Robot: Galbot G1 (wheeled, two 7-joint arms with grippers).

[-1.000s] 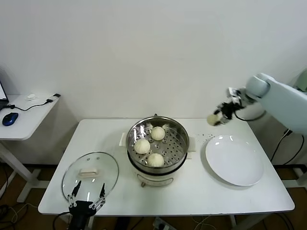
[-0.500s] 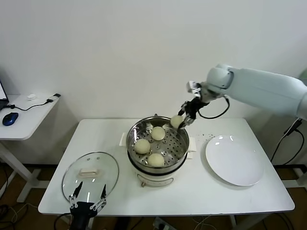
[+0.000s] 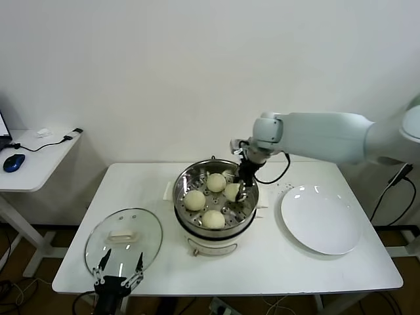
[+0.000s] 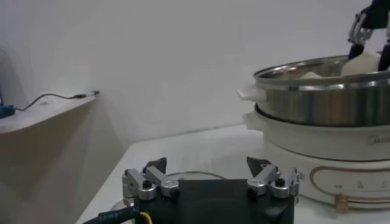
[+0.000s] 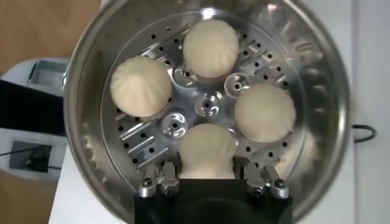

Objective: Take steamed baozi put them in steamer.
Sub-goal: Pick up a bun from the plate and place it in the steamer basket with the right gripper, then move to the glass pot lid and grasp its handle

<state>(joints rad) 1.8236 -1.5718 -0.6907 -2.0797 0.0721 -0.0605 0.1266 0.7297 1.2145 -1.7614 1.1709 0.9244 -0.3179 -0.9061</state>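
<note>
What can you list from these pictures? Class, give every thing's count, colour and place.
steamed baozi: four, cream-white, all inside the steamer, one between the right hand's fingers
steamer: one, steel on white base, table centre
glass lid: one, clear, table's left front
plate: one, white, right of steamer
table: one, white
computer mouse: one, blue, side desk at far left
right hand: shut on a bao, lowered into the steamer
left hand: open, parked at the front edge by the lid

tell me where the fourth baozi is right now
In the head view the fourth baozi sits low inside the steamer, at its right side, between the right hand's fingers.
</note>
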